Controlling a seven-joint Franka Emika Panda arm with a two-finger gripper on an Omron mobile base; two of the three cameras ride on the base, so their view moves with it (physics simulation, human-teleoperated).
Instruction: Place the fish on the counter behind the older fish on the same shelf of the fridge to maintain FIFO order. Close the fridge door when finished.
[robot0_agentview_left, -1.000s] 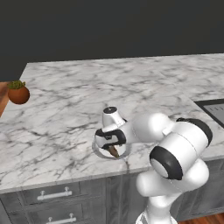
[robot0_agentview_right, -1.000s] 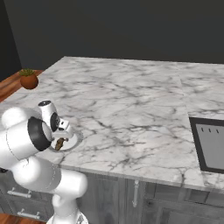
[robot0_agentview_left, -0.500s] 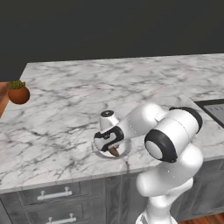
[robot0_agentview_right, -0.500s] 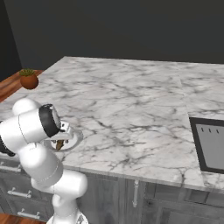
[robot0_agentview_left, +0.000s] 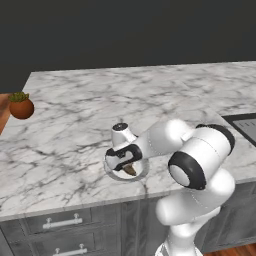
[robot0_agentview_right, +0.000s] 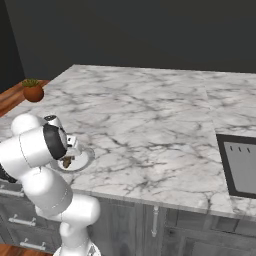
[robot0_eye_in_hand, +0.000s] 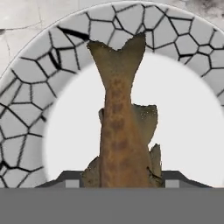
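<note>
The fish (robot0_eye_in_hand: 117, 131), dark brown with a forked tail, lies on a round plate (robot0_eye_in_hand: 26, 131) with a cracked-mosaic rim. The plate (robot0_agentview_left: 111, 171) stands near the front edge of the white marble counter (robot0_agentview_left: 75, 130). My gripper (robot0_agentview_left: 128, 167) points straight down over the plate. Its dark fingertips (robot0_eye_in_hand: 72, 178) press against both flanks of the fish, so it is shut on the body with the tail pointing away. From the right, the fish (robot0_agentview_right: 66, 161) shows under the hand on the plate (robot0_agentview_right: 84, 159). The fridge, its door, the shelf and the older fish are out of view.
A small potted plant (robot0_agentview_left: 21, 106) stands at the counter's far left end (robot0_agentview_right: 33, 91). A dark sink (robot0_agentview_right: 240, 167) is set into the counter at the right. Dark grey drawers with silver handles (robot0_agentview_left: 60, 222) run below the front edge.
The jaws have closed from wide open onto the fish's body. The hand has risen slightly over the plate and the elbow has swung to the right.
</note>
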